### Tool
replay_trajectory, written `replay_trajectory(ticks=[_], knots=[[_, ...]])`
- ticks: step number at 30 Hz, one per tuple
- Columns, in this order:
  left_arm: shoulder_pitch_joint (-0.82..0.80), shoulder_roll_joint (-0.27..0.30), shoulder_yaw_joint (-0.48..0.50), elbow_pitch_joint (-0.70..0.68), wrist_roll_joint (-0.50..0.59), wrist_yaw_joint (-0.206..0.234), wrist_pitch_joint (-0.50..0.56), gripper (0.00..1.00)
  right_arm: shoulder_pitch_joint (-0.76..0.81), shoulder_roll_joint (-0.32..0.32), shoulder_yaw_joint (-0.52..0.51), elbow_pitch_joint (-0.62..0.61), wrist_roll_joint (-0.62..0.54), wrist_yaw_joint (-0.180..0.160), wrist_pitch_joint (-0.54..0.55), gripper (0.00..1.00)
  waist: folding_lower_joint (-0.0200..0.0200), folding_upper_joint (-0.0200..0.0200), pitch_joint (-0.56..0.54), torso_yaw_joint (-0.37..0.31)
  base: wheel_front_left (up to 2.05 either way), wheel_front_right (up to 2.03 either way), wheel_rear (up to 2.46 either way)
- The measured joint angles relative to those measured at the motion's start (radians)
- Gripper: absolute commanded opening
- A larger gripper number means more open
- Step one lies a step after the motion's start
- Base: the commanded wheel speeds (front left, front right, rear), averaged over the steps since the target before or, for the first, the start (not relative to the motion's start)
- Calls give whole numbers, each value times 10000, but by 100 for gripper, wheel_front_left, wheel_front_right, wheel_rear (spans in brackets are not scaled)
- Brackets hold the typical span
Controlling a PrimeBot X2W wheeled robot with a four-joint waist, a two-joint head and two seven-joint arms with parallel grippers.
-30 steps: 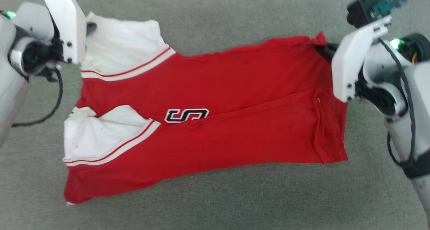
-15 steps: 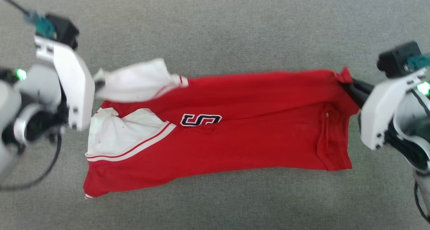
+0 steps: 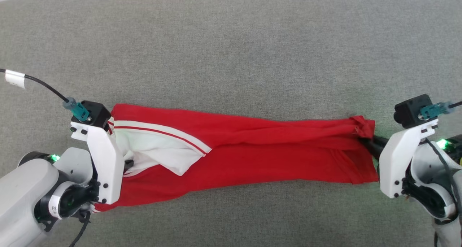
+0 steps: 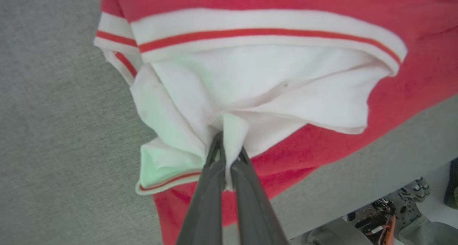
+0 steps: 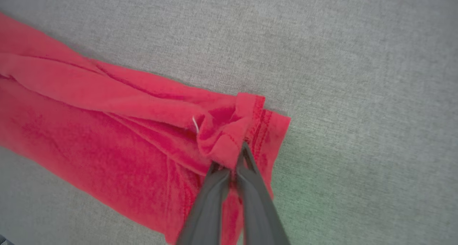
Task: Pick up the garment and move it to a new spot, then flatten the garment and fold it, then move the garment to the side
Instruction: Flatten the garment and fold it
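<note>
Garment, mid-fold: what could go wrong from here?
The left gripper pinches only a small tuck of the white sleeve; a pull could slip it free.
That sleeve lies bunched over the garment, so releasing now may lock in creases.
The right gripper holds just a puckered hem corner; the edge may land uneven.

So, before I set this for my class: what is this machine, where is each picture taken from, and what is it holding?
It is a two-armed robot. The wide picture comes from its head camera, looking down on a grey cloth surface. The other two come from wrist cameras looking along each arm's jaws. A red garment with white sleeves lies stretched across the surface. The left jaws are shut on a white sleeve; the right jaws are shut on its stitched red edge.
</note>
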Motion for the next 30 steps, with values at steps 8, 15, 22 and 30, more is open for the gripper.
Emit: replay_trajectory(ticks=[8,15,22,30], knots=[[265,-221,366,901,73,-591,-1536,100,30,146,-176,-144,198,0,-105,100,0,0,-290,-95,0,0,0],[971,-67,928,660,487,-986,-3940,100,561,485,-1235,-571,343,-2,-44,100,0,0,-569,-171,0,0,0],[1836,-50,1427,531,993,-1081,-6523,100,751,713,-1778,-209,426,0,276,100,0,0,-588,-47,0,0,0],[2625,-397,1689,825,1313,-1074,-8479,100,211,696,-1371,1193,658,-2,489,100,0,0,-387,305,0,0,0]])
